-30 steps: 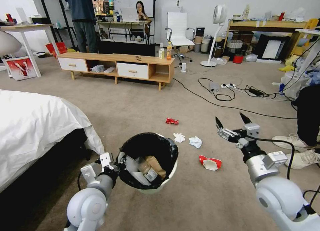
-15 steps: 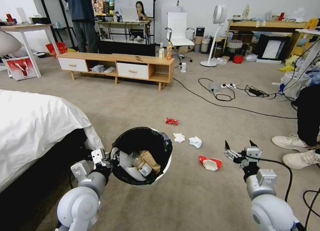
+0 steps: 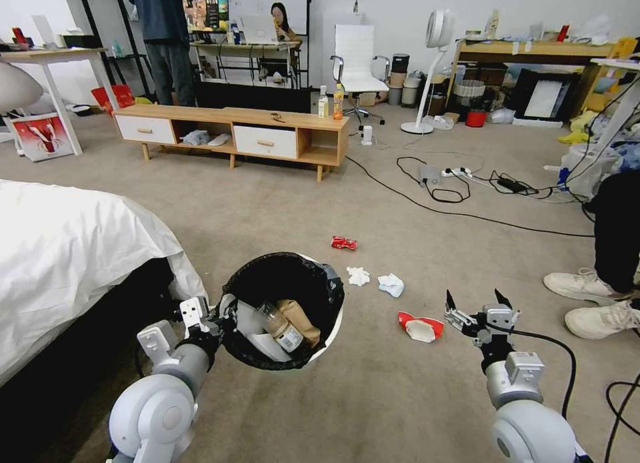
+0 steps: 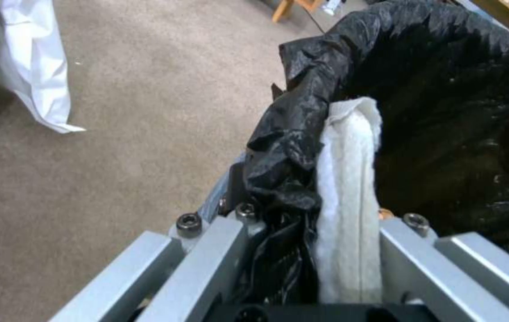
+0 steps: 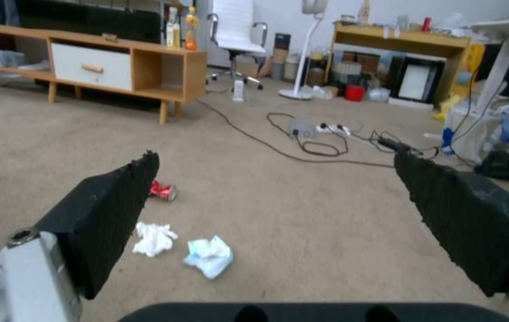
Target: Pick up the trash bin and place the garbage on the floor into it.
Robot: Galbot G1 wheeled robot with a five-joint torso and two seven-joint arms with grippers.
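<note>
**Bin held up, four scraps left on the floor**

The floor point(image 3: 400, 183), beige carpet, runs across the room. The bed point(image 3: 67, 249) sits at about 9 o'clock in the head view.

The bin point(image 3: 331, 329), white with a black liner, hangs at about 7 o'clock, lifted clear of the carpet. It already holds a brown paper bag, a small bottle and something pale. The left gripper point(image 3: 212, 316) has its jaws closed on the near rim, pinching liner and white wall together, as the left wrist view shows point(image 4: 308, 250).

The right gripper point(image 3: 475, 301) hovers at about 5 o'clock, jaws spread wide and holding nothing, just beside the crushed cup point(image 3: 421, 327).

Past the cup lie two tissue wads point(image 3: 358, 275) point(image 3: 391, 284) and, farther toward 12 o'clock, a red can point(image 3: 344, 243).

Risks, as I judge them:
- The rim grip is thin; the slick liner could slip and the bin tilt or drop.
- The flattened cup lies low, so the jaws may scrape carpet or push it away.
- Cables point(image 3: 440, 196) and a person's shoes point(image 3: 580, 283) at 3 o'clock crowd the right arm's swing.
</note>
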